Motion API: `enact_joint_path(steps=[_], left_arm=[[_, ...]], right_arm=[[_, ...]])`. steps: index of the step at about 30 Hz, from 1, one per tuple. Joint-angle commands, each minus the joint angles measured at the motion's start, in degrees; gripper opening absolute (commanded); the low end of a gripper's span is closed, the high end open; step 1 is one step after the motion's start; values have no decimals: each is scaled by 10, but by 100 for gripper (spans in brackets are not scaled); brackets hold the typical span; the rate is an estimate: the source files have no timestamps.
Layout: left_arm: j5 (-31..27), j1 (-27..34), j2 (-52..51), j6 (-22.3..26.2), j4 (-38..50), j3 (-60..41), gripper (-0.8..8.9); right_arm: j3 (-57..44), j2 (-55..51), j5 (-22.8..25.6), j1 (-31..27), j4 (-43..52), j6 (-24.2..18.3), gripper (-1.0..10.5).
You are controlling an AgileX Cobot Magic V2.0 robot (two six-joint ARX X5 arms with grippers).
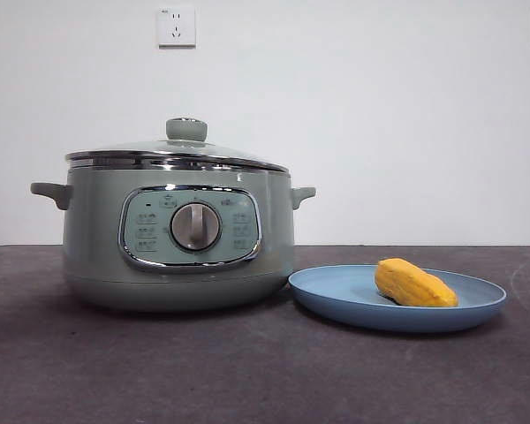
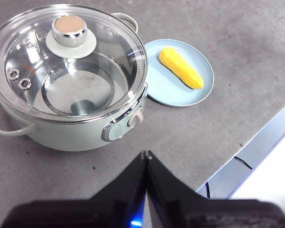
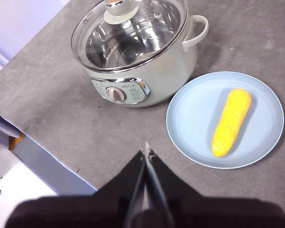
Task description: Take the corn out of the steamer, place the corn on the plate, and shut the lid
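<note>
The sage-green steamer point(image 1: 177, 238) stands at left with the glass lid point(image 1: 177, 152) seated on it, green knob up. The corn point(image 1: 413, 284) lies on the light-blue plate point(image 1: 336, 296) to the pot's right. In the left wrist view the steamer point(image 2: 61, 137), lid point(image 2: 66, 61), plate point(image 2: 156, 90) and corn point(image 2: 181, 68) show from above; the pot looks empty inside. My left gripper point(image 2: 146, 154) is shut and empty, held high near the table's front edge. My right gripper point(image 3: 147, 152) is shut and empty, above the table in front of the plate point(image 3: 190, 118) and corn point(image 3: 232, 121).
The grey table's front edge point(image 2: 256, 142) lies close under both grippers. A white wall socket point(image 1: 176, 26) is on the back wall. Neither arm shows in the front view.
</note>
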Motion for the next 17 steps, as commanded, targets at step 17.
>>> enact_joint_path(steps=[17], left_arm=[[-7,5,-1,14,24,-4,-4]], right_arm=[[-1,0,2,1,1,-3,1]])
